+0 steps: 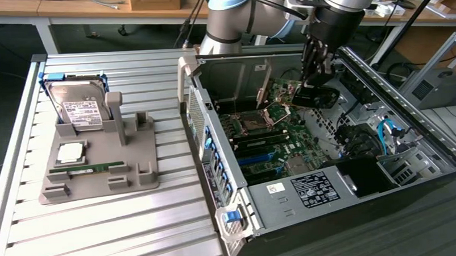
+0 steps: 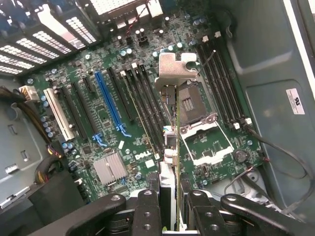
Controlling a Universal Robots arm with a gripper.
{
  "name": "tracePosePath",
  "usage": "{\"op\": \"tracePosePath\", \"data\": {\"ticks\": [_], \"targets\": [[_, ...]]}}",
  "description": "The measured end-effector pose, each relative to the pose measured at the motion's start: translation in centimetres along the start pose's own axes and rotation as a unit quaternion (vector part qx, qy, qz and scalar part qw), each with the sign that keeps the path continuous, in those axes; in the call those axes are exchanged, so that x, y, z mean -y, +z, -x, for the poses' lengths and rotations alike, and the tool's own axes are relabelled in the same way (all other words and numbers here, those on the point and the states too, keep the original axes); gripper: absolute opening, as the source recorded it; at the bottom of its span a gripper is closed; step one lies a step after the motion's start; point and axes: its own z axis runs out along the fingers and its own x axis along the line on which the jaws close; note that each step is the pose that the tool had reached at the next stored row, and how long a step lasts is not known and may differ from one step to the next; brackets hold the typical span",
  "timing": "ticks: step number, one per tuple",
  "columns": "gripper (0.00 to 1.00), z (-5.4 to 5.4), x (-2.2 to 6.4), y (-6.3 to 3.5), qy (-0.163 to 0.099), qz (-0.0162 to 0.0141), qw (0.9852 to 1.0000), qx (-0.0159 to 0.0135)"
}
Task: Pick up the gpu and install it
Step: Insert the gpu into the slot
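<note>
Between its fingers [image 2: 147, 216] the hand [image 2: 172, 221] grips the gpu [image 2: 173, 142] by one end, clenched on it; the card hangs edge-on (metal bracket [image 2: 174, 69] at the far end) over the green motherboard [image 2: 110, 125], inside the open computer case [image 1: 253, 209]. Well apart, on the table [image 1: 102, 237], a grey holder [image 1: 101, 183] carries the hard drive [image 1: 79, 107].

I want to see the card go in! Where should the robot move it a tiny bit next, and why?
Probably nudge it sideways toward the blue slot. The gripper is shut on the gpu, which hangs above the motherboard, seemingly nearer the processor socket than that slot, and not seated yet.
</note>
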Motion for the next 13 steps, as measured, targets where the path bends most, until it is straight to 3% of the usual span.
{"op": "tracePosePath", "data": {"ticks": [13], "targets": [[0.27, 0.0, 0.0, 0.0, -0.055, 0.0009, 0.9985, 0.001]]}}
